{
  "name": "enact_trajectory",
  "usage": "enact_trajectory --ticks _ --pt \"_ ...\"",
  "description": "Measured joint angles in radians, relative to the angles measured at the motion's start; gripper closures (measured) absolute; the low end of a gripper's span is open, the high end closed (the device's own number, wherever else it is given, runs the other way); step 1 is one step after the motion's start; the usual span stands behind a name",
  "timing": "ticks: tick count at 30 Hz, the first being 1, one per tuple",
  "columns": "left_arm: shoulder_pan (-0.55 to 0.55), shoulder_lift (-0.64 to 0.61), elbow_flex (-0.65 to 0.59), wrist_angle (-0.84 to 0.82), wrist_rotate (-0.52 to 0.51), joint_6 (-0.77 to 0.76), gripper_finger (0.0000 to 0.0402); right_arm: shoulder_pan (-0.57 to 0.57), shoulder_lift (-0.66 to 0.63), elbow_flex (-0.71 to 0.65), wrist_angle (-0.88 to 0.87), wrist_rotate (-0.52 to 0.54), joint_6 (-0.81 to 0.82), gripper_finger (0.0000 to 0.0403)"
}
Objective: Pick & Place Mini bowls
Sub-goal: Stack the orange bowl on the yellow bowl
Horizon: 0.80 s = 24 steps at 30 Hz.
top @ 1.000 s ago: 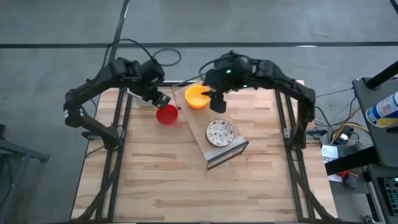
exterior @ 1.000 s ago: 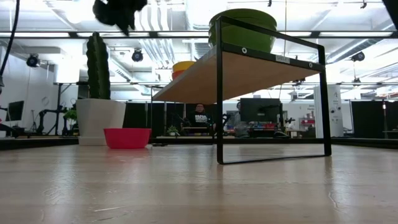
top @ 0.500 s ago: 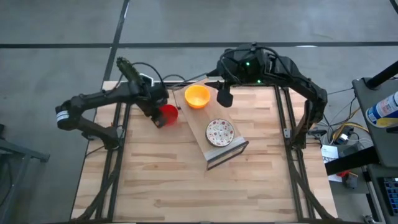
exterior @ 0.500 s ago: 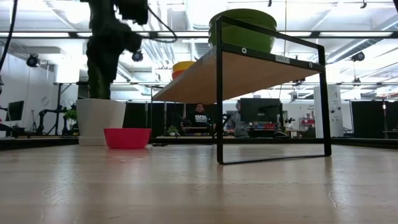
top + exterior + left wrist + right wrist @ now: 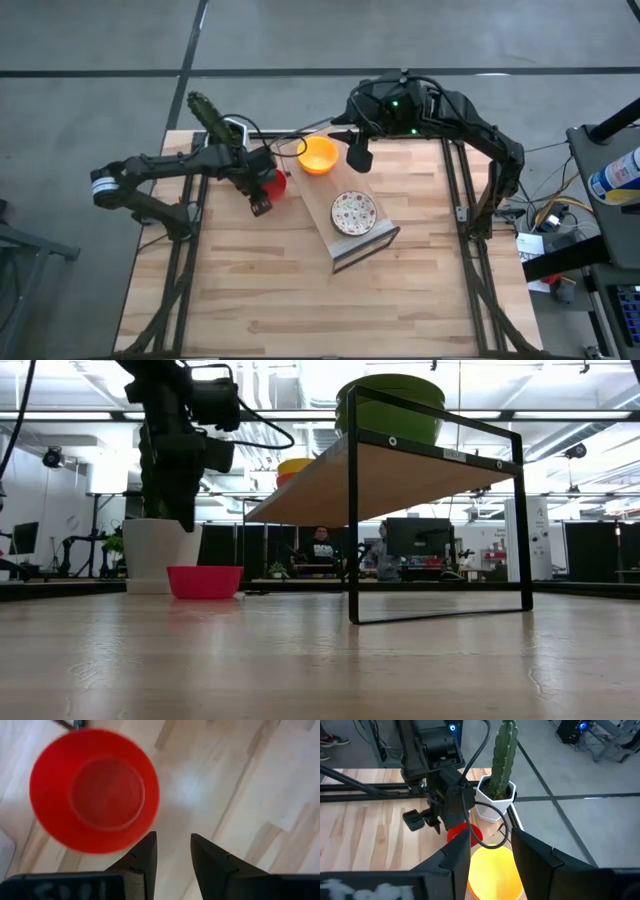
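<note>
A plain red mini bowl (image 5: 271,181) stands on its base on the table (image 5: 204,581); the left wrist view shows it from above (image 5: 94,790). My left gripper (image 5: 261,204) hangs open above the table just beside the bowl's rim (image 5: 172,845), higher than the bowl (image 5: 184,520). An orange-yellow bowl (image 5: 318,155) sits at the far end of a wooden shelf rack (image 5: 294,466). A white red-speckled bowl (image 5: 353,212) rests on the same shelf. My right gripper (image 5: 358,156) is open higher than the orange-yellow bowl (image 5: 495,870), off to its right.
A cactus in a white hexagonal pot (image 5: 212,122) stands at the far left corner, just behind the red bowl (image 5: 160,545). The black-framed shelf rack (image 5: 435,510) takes up the table's middle. Bare wood lies toward the near edge (image 5: 300,300).
My left gripper has come down beside the red bowl, still higher than it. My right gripper has drawn back a little from the orange-yellow bowl toward the far right. The bowls have stayed put.
</note>
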Motion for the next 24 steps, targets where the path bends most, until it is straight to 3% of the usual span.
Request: enact_trajectory --ticks 9,24 --pt "0.0 0.031 -0.063 0.077 0.022 0.033 0.0291 0.0 0.0 0.0 0.0 -0.001 0.019 0.0268" --pt "0.001 0.032 -0.132 0.207 -0.007 0.243 0.0291 0.0 0.0 0.0 -0.001 -0.001 0.019 0.0269"
